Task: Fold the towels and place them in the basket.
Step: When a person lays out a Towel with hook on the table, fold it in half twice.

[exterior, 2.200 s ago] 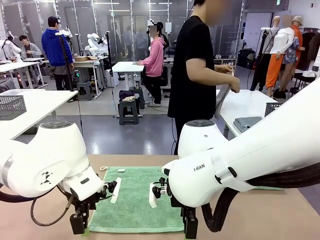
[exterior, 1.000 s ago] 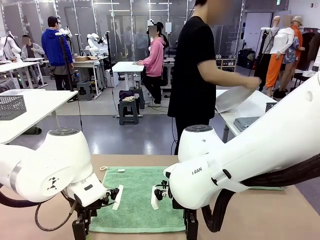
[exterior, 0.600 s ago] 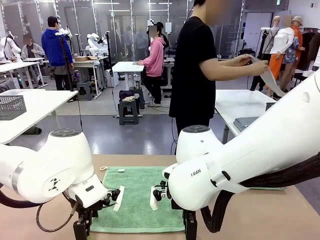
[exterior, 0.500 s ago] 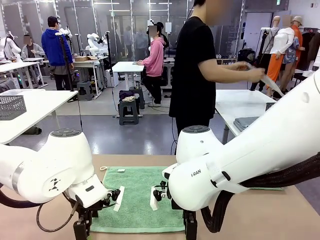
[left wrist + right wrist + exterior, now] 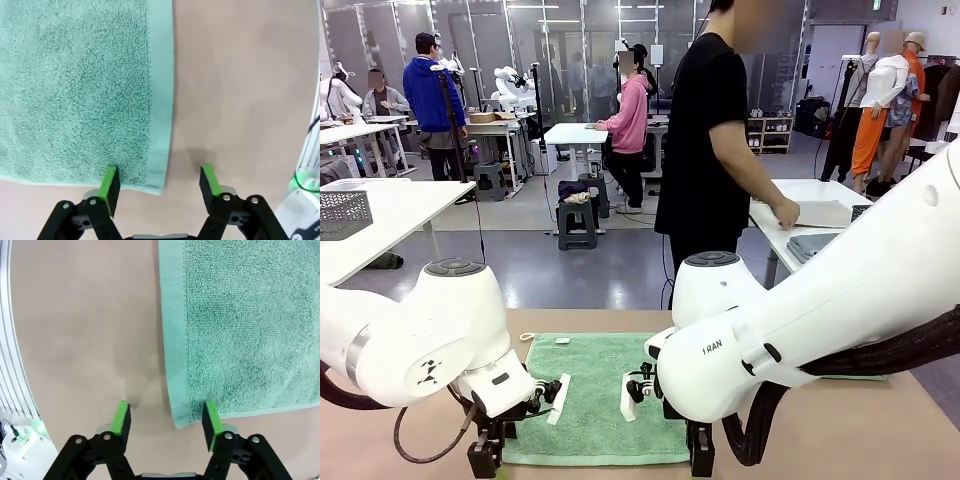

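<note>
Starting the first fold with left gripper [image 5: 159,175] and right gripper [image 5: 166,412] open astride near corners of the towel [image 5: 595,390]; next, pinching and lifting evenly.

The towel [image 5: 75,90] is mint-green, the table [image 5: 245,75] pinkish tan, the left tool [image 5: 159,177] and right tool [image 5: 166,415] black with green pads [image 5: 210,180].

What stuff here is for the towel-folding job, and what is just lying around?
For the job: green towel, left gripper, right gripper.
Just lying around: folded grey cloths on the side table, stool behind.
</note>
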Controlling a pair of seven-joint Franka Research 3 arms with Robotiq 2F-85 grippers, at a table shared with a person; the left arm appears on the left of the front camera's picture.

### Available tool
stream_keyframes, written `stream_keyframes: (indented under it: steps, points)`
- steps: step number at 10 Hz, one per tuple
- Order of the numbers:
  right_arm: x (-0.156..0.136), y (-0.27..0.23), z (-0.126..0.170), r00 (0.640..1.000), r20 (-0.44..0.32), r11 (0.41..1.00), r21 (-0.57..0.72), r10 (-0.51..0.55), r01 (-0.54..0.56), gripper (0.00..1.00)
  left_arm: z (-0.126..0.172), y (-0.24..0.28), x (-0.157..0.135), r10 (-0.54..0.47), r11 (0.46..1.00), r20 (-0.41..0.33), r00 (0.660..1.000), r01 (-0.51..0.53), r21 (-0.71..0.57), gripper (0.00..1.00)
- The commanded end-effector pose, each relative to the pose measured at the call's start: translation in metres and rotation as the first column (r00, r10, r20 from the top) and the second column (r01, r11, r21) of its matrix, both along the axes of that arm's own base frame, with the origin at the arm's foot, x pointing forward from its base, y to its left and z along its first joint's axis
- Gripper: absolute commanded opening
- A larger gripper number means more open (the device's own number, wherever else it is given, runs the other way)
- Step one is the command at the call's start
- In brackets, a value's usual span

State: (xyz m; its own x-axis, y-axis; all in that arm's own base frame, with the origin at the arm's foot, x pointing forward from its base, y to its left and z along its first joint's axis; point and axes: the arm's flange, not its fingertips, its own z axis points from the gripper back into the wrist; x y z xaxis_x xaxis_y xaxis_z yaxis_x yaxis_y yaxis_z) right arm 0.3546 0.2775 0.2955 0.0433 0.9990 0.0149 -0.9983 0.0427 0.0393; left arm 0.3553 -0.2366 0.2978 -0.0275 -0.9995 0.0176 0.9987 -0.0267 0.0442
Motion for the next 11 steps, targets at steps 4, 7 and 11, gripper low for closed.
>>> stream_keyframes:
  steps: [4,7,11]
  points:
    - [0.0049,0.0064,0.0017,0.998,0.053,0.999,-0.029,-0.021,0.023,0.18,0.0023,-0.0028,0.0034,0.006,0.999,0.084,0.996,-0.01,0.044,0.21]
    - [0.0072,0.0057,0.0019,0.998,0.057,0.999,-0.028,-0.026,0.027,0.16,0.0031,-0.0034,0.0054,0.003,0.999,0.093,0.996,-0.007,0.047,0.15]
    - [0.0083,0.0061,0.0018,0.998,0.055,0.999,-0.025,-0.019,0.021,0.0,0.0034,-0.0039,0.0075,0.0,0.999,0.088,0.996,-0.005,0.053,0.0]
